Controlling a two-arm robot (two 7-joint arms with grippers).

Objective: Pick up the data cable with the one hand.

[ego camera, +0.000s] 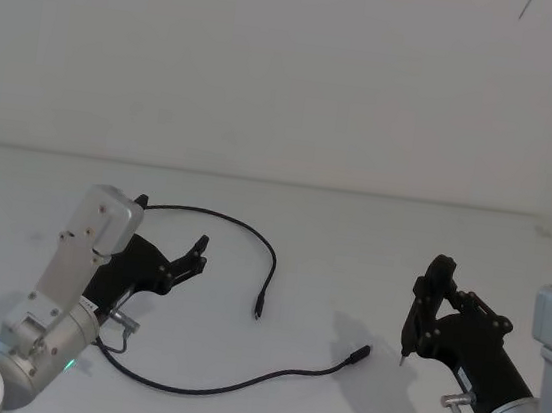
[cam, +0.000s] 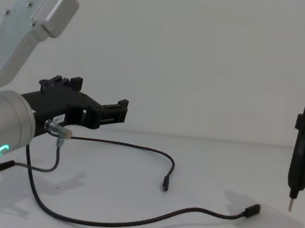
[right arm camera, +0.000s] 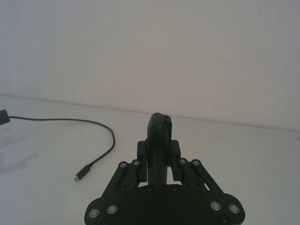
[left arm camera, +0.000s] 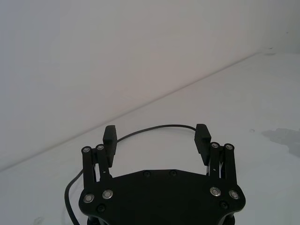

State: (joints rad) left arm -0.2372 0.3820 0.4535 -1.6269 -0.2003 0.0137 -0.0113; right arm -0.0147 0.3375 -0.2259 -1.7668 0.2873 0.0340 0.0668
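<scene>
**Cable (ego camera: 281, 372) just ahead of the left gripper, lined up the awkward way**

So the left gripper (left arm camera: 156, 136) hovers over the white table (ego camera: 374, 229) with its fingers wide apart and nothing between them. The cable is thin, black and floppy, lying flat in two loose loops. One arc swings out from beside that gripper and ends in the small plug (ego camera: 258, 311) mid-table. The other curls round nearer the robot to the slightly wider plug (ego camera: 359, 355).

In the left wrist view the far arc runs straight across from one blocky fingertip (left arm camera: 110, 134) to the other, so its long axis sits along the closing direction, not across it. My guess is it needs a wrist turn, or a different stretch, before dropping down.

Left is clearly the nearer arm. The right gripper (right arm camera: 159, 154) is well off to the right, clamped on a slim black pointed tool (cam: 300, 158) held tip-down. Cord that thin on a smooth matte top probably needs the pads right at the surface.
</scene>
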